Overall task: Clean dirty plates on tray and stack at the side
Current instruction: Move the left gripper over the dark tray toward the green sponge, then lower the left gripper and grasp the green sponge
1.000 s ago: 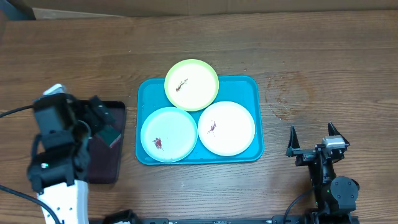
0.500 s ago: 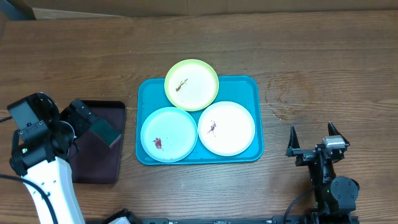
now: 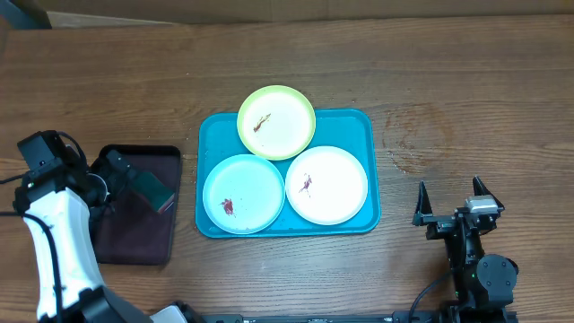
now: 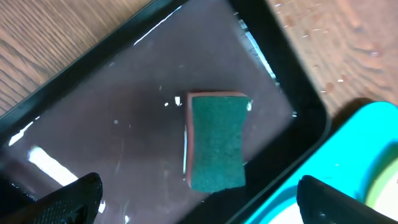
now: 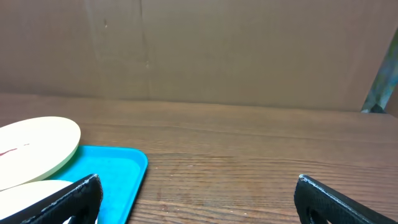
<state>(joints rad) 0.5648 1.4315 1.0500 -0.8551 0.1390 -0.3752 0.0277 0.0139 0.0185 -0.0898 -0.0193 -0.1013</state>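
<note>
Left gripper [image 4: 196, 193] is over the dark maroon tray [image 4: 124, 124] near the table's left edge. Fingers spread wide on either side of the sponge [image 4: 216, 149], gripping nothing. Sponge lies flat, green scouring face up, reddish foam under it: soft and squashy, I'd pinch it across the narrow sides. The dark tray is glossy, with glints that could be water

Right gripper [image 3: 448, 190] is parked by the near right corner of the table [image 3: 466, 81], fingers apart and empty

Turquoise tray [image 3: 363, 121] sits mid-table with all three plates on it:
- yellow-green plate [image 3: 276, 122] hangs over the tray's far rim
- light blue plate [image 3: 243, 194] is in the near left corner
- white plate [image 3: 326, 185] is on the near right side

Each has a small reddish-brown smear

The plates look like thin smooth plastic: light, stiff, not fragile, and likely to skate on the tray under a wipe. I'd hold one by its raised rim. The yellow-green overhang is the easiest edge to reach
</note>
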